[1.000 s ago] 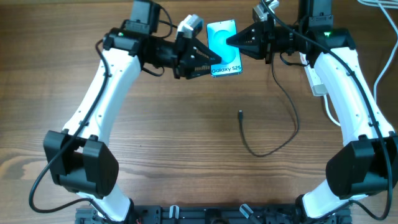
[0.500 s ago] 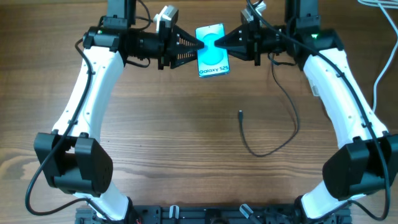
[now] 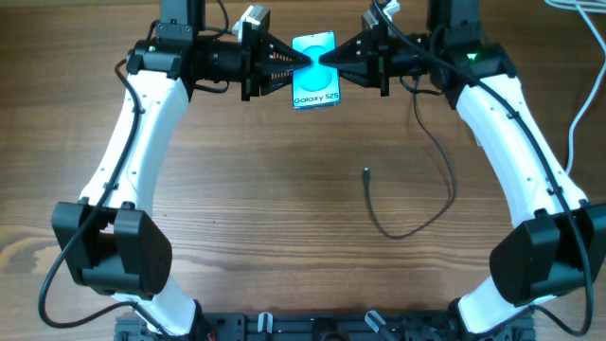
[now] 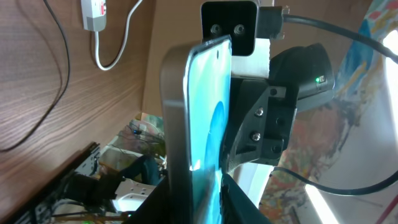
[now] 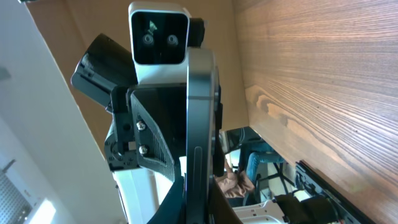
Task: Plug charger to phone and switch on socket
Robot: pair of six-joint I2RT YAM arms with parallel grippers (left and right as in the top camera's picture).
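The phone (image 3: 315, 78), turquoise screen with a white "Galaxy" band at its near end, is held above the table's far edge between both grippers. My left gripper (image 3: 297, 66) is still closing at its left side and my right gripper (image 3: 332, 61) is shut on its right side. It shows edge-on in the left wrist view (image 4: 189, 118) and the right wrist view (image 5: 200, 112). The charger's thin black cable (image 3: 431, 204) lies on the table with its plug tip (image 3: 365, 172) free. One end of the socket (image 4: 93, 12) shows in the left wrist view; overhead it is hidden by my right arm.
A thick white cord (image 4: 121, 46) loops from the socket. Another white cord (image 3: 579, 104) runs down the far right edge. The wooden table (image 3: 265, 208) spreads out below both arms.
The phone has moved left and slightly farther back. My left gripper swung from an angled pose to level at its left side; my right gripper followed leftward, still on it.
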